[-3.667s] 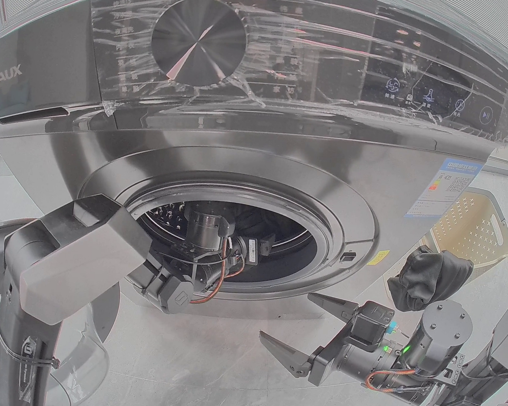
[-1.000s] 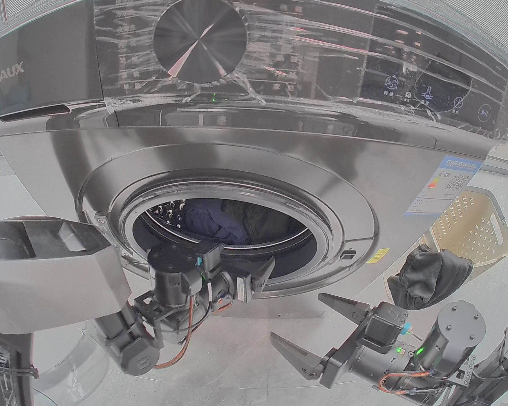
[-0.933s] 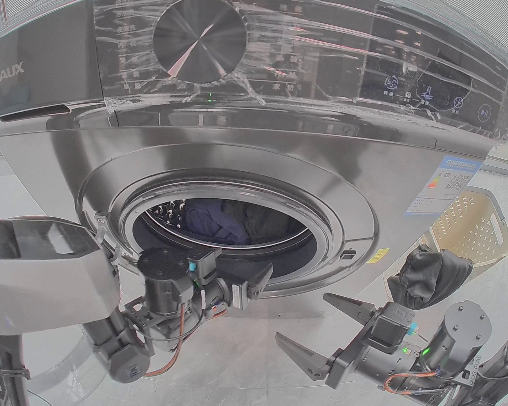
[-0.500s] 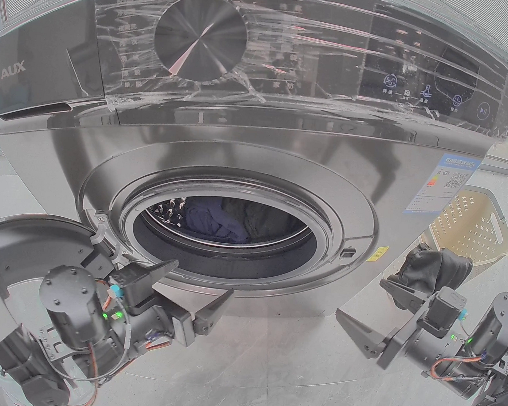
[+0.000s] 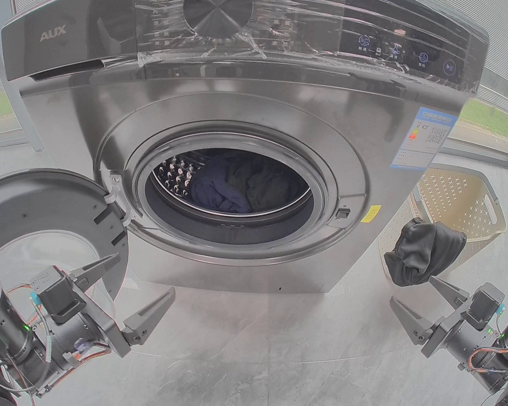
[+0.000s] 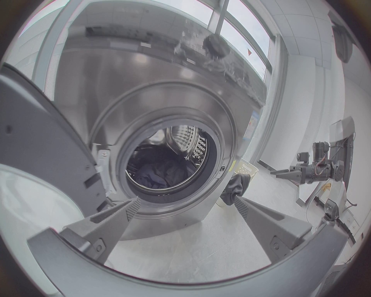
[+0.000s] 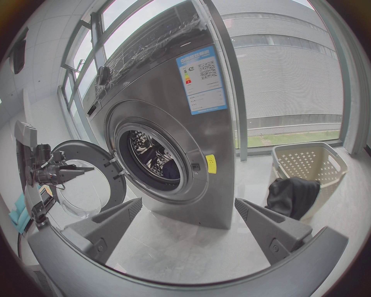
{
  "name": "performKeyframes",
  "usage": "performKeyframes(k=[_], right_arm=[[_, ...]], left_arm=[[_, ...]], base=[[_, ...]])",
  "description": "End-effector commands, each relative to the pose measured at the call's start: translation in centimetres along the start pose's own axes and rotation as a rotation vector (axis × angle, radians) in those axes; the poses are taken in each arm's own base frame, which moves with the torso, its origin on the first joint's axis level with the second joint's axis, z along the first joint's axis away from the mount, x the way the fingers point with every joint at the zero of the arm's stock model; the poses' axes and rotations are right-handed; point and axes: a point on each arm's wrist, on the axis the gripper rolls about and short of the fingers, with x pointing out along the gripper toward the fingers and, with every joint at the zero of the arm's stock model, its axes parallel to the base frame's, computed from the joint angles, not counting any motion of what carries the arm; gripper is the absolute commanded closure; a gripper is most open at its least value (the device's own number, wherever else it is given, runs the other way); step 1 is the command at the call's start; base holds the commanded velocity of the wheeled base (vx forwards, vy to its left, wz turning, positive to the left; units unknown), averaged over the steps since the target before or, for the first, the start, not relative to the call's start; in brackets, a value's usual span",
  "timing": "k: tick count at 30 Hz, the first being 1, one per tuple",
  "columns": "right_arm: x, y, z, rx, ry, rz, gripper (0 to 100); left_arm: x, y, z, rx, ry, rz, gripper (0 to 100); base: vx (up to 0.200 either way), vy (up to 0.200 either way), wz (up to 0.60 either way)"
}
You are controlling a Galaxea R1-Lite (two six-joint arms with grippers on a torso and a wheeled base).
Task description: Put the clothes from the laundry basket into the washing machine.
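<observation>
Clothes [image 5: 238, 185], dark blue and blackish, perhaps two or three pieces, lie inside the drum of the washing machine [image 5: 244, 101]. Its door [image 5: 38, 213] hangs open on the left. One black garment [image 5: 425, 252] drapes over the laundry basket [image 5: 469, 200] rim beside the machine. Right end effector [image 5: 411, 288] hovers near it, spread wide and empty. Left end effector [image 5: 143, 273], also wide and empty, sits low by the door.
</observation>
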Motion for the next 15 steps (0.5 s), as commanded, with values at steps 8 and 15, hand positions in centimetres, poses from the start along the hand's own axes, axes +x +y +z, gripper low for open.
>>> performKeyframes(k=[8, 15], right_arm=[[-5.2, -1.0, 0.4, 0.001, 0.036, -0.126, 0], [-9.1, -2.3, -0.1, 0.006, 0.042, -0.261, 0]], left_arm=[[-6.5, 1.4, 1.4, 0.005, 0.020, 0.041, 0], [-11.4, 2.5, 0.8, -0.002, 0.027, 0.114, 0]], base=[[-0.200, 0.000, 0.00], [-0.029, 0.000, 0.00]])
